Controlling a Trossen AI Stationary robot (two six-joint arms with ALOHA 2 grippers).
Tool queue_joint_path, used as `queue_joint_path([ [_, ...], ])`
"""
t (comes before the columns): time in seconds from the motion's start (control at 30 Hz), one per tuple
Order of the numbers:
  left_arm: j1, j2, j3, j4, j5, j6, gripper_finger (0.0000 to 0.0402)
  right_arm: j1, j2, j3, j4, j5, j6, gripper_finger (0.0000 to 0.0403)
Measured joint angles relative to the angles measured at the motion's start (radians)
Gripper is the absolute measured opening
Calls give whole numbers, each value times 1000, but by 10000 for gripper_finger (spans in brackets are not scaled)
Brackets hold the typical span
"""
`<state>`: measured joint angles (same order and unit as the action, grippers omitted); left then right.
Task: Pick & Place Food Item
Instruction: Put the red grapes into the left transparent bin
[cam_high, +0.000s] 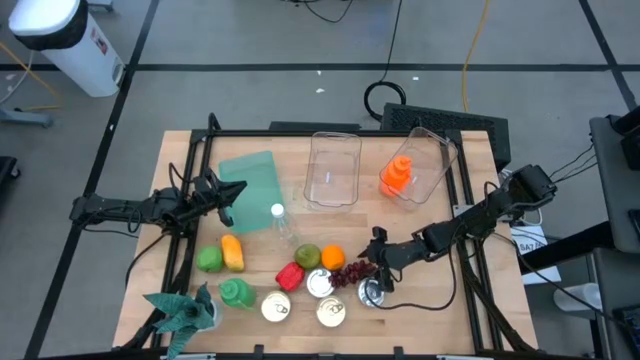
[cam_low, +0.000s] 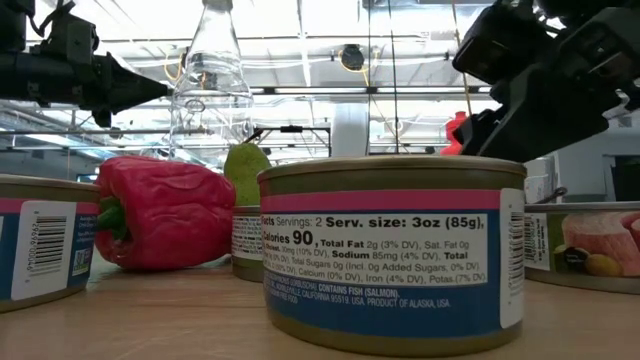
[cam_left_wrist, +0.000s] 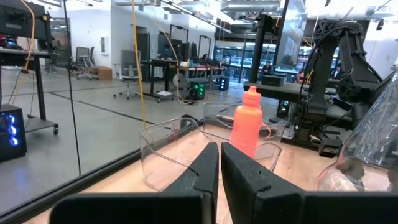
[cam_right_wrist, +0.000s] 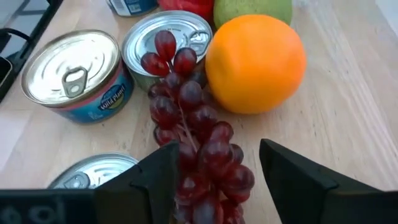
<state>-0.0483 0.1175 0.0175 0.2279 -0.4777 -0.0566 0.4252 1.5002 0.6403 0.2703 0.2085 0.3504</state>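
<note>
right pincer (cam_right_wrist: 214, 171) agape astride the grapes (cam_right_wrist: 193, 134) beside the orange (cam_right_wrist: 255, 62); left pincer (cam_left_wrist: 219, 163) closed, empty.

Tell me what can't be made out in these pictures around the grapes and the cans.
- Grapes: right wrist view, lower end cut off by the frame edge; whether the right gripper grips them is unclear.
- Grapes: absent from the low view, behind the front can.
- Orange: low view, also hidden by cans.
- Side cans: cut off by edges.

Overhead looks straight down; low camera (table-level, close) shares its salmon can (cam_low: 392, 255).
</note>
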Motion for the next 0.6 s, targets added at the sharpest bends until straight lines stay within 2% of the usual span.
queue_joint_path([
  [0.6,0,0,0,0,0,0,26,-8,0,0,-7,-2,-37,100],
])
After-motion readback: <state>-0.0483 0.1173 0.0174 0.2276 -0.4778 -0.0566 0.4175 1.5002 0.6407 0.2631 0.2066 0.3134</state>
